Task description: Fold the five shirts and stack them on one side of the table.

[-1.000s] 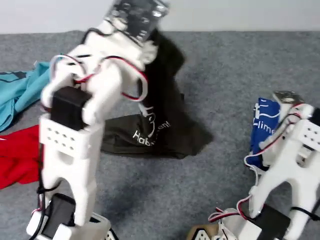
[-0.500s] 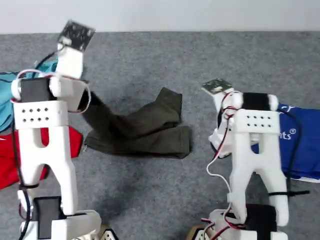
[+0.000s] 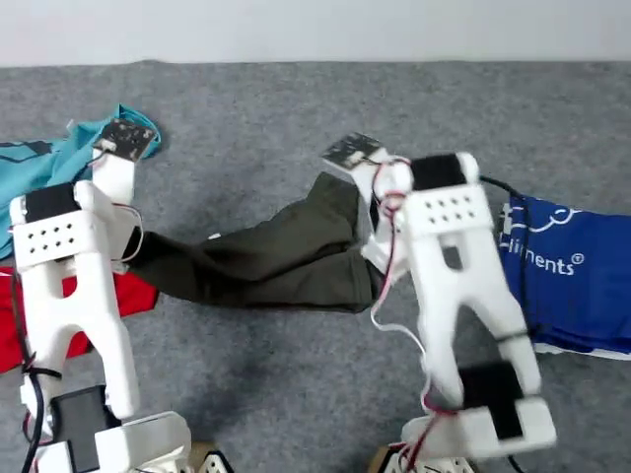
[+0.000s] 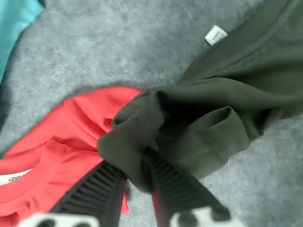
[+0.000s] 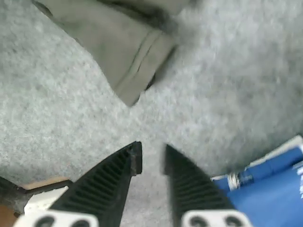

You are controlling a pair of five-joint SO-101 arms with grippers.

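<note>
so the dark olive shirt (image 3: pixel 271 258) is the one being worked on; it lies mid-table, bunched up and stretched sideways, one end reaching left over the edge of the red shirt (image 3: pixel 133 296), a sleeve poking toward the far side next to the right arm; I wouldn't call that folded, more like partway through getting laid out

going outward: the red shirt is a crumpled heap at the left edge; the teal shirt (image 3: pixel 44 168) sits just beyond it, loose too; the blue shirt (image 3: pixel 572 281) over on the right side lies flat and squared-off, so my guess is that one's done and marks where the stack goes; I count five shirts and the blue one is on top of a white one as a stack already; imo most of the job is left

tools: the left gripper (image 4: pixel 137 168) is clamped down on a thick wad of the olive shirt's edge, cloth pinched between the jaws, right above the red shirt; the right gripper (image 5: pixel 151 156) has just a narrow gap between its fingers with nothing in it; it hangs over bare grey table (image 5: pixel 236 94) between the olive sleeve end and the blue shirt, touching neither as far as I can tell
</note>
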